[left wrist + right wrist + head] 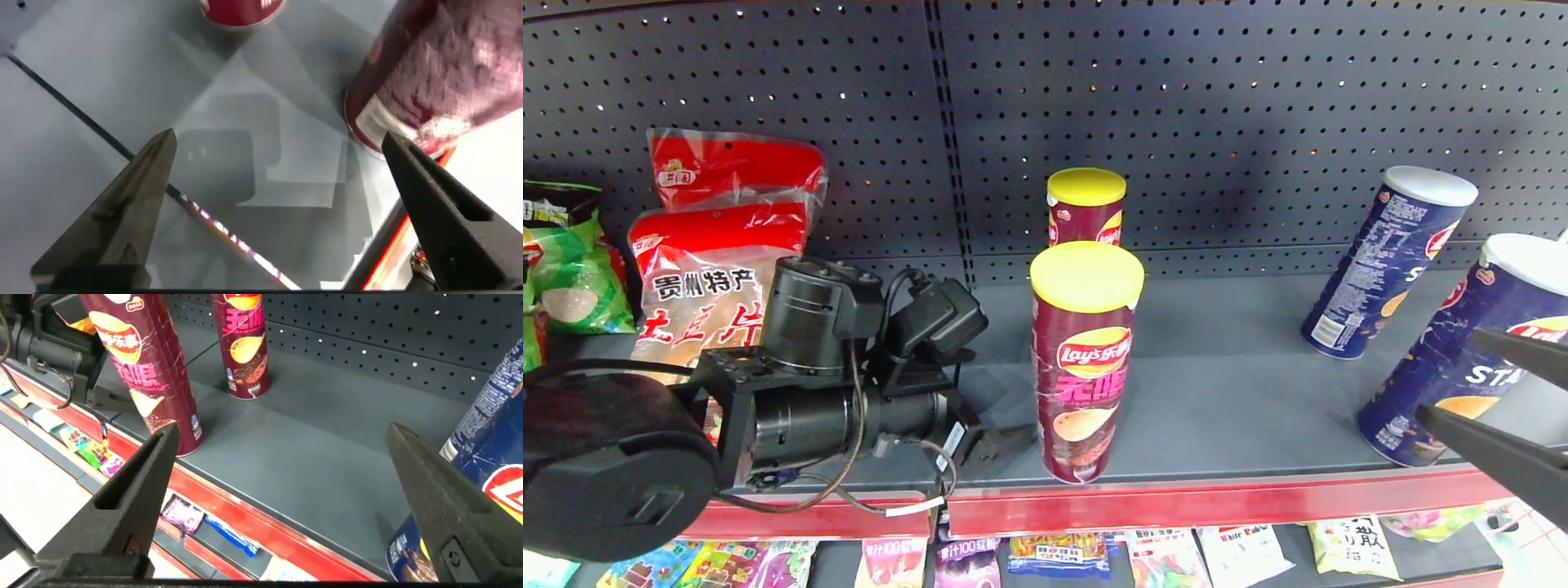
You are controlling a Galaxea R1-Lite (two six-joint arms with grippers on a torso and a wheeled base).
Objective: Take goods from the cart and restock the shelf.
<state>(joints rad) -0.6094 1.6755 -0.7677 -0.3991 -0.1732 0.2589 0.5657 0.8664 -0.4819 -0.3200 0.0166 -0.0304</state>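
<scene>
left hand (278,143) hangs released on the shelf (1225,384), front maroon chip can (1085,367) at its three o'clock. right hand (1450,376) is released beside the front blue can (1503,294). best bet: back straight out, nudging neither can.

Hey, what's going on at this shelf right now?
A two-armed robot is stocking a shelf with chip cans. Its left gripper is open and empty, just beside the front maroon can, which stands upright near the shelf's front edge with a second maroon can behind it. The right gripper is also open and empty, next to the front blue can; another blue can stands farther back.
</scene>
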